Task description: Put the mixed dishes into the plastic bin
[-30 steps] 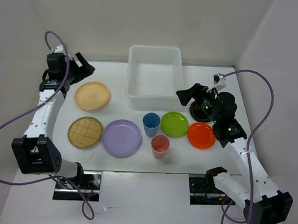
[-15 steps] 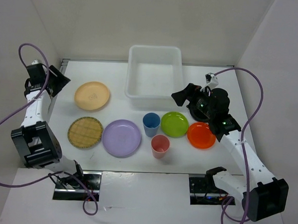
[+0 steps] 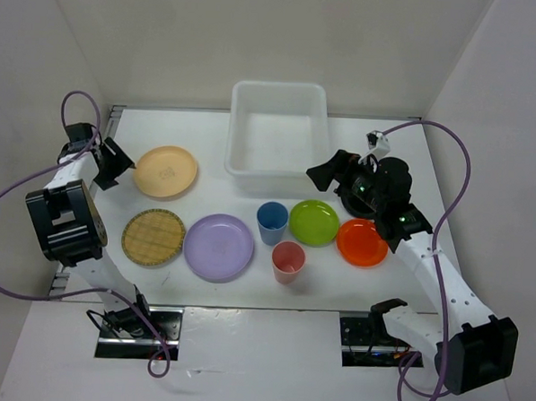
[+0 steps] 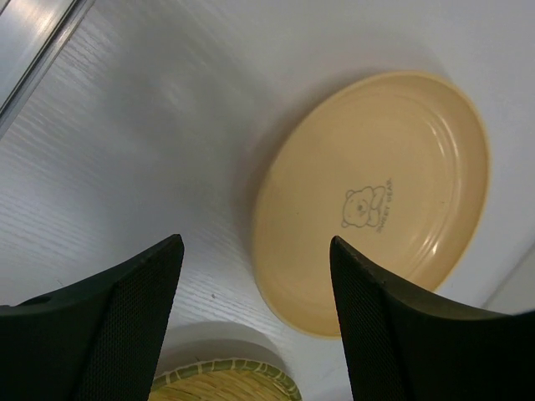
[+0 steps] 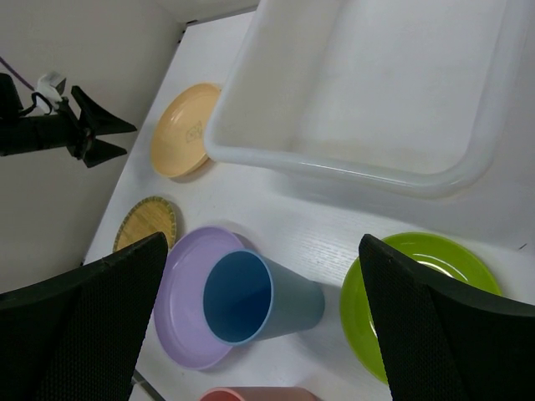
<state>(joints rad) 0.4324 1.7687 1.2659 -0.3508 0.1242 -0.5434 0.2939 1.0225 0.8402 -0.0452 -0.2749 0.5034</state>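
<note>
The white plastic bin (image 3: 275, 169) stands at the back centre, with nothing in it; its near rim shows in the right wrist view (image 5: 334, 171). In front lie a peach plate (image 3: 165, 171), a bamboo plate (image 3: 154, 237), a lavender plate (image 3: 218, 246), a blue cup (image 3: 271, 222), a pink cup (image 3: 288, 261), a lime green plate (image 3: 314, 222) and an orange plate (image 3: 362, 242). A black plate (image 3: 350, 205) is mostly hidden under my right arm. My left gripper (image 3: 117, 164) is open and empty just left of the peach plate (image 4: 376, 192). My right gripper (image 3: 328, 172) is open and empty, by the bin's front right corner.
White walls close in the table on the left, back and right. A metal strip (image 4: 33, 42) runs along the table's left edge. The bamboo plate's rim (image 4: 221, 384) lies close below my left fingers. Purple cables loop from both arms.
My left gripper has come down from the back left and now points at the peach plate's left edge. My right gripper has shifted slightly left. No dish has moved.
</note>
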